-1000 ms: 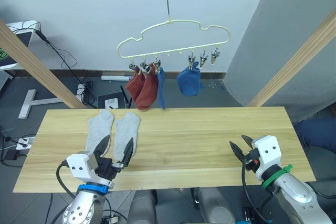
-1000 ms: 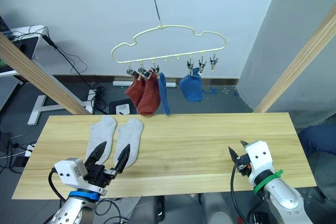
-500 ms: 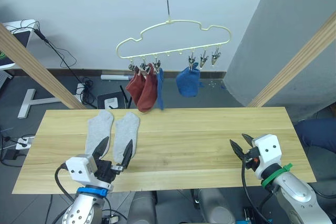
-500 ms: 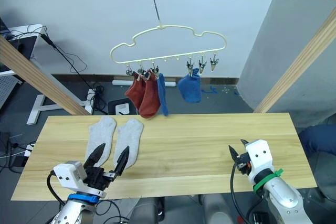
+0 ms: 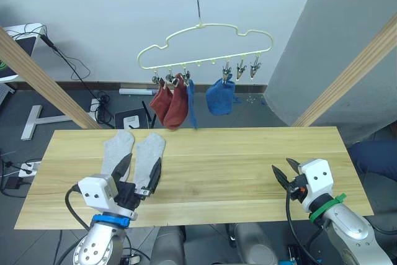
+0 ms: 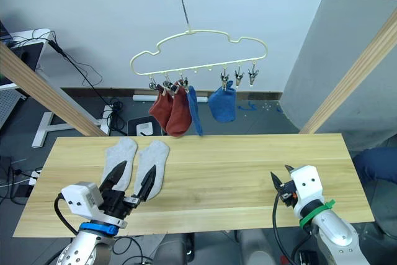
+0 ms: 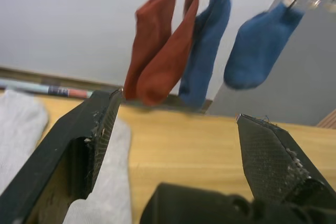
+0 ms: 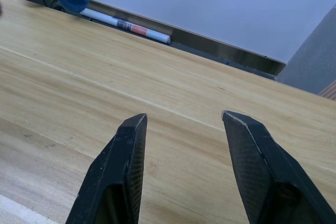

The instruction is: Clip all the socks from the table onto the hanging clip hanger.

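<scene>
left gripper (image 5: 139, 169) moved only slightly since 1 s ago, fingers apart, now over near ends of two grey socks (image 5: 133, 153) at table (image 5: 248, 159) left, set to pick one. right gripper (image 5: 280, 175) unmoved, fingers apart, empty, near right. hanger (image 5: 205, 44) holds two red socks (image 5: 170, 105), two blue socks (image 5: 211, 97); right clips free for greys.

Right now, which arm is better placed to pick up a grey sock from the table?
The left. Its open claw hangs right over the two grey socks at the table's left end. The right claw, also open, sits far across bare wood.
</scene>
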